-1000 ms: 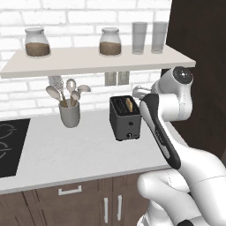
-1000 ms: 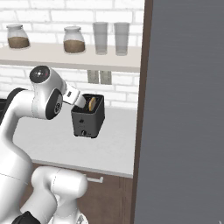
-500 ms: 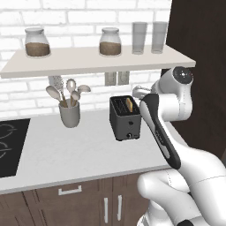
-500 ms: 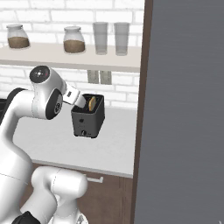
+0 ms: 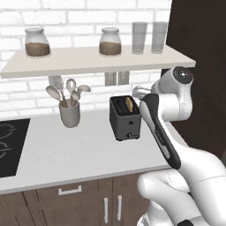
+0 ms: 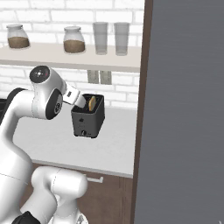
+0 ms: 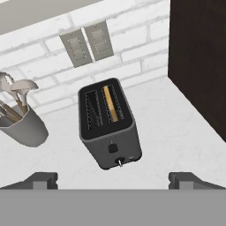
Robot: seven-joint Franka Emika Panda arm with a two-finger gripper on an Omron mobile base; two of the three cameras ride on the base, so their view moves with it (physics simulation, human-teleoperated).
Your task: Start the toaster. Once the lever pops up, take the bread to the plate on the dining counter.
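The dark toaster [image 5: 126, 119] [image 6: 88, 120] [image 7: 110, 128] stands on the pale worktop near the brick wall. A tan slice of bread [image 5: 129, 103] [image 6: 92, 104] [image 7: 110, 103] sits in one of its slots, its top edge showing. In the hand view the lever [image 7: 113, 148] is a small dark tab on the narrow front face, just above a tiny knob. My gripper [image 7: 114, 180] hovers above and in front of the toaster, open and holding nothing, apart from the toaster. The plate and the dining counter are out of view.
A grey utensil holder [image 5: 69, 114] [image 7: 22, 128] with spoons stands left of the toaster. A black cooktop [image 5: 9, 145] lies at the far left. Above is a shelf [image 5: 88, 59] with jars and glasses. A tall dark cabinet [image 6: 183, 109] [image 7: 198, 57] walls off the right.
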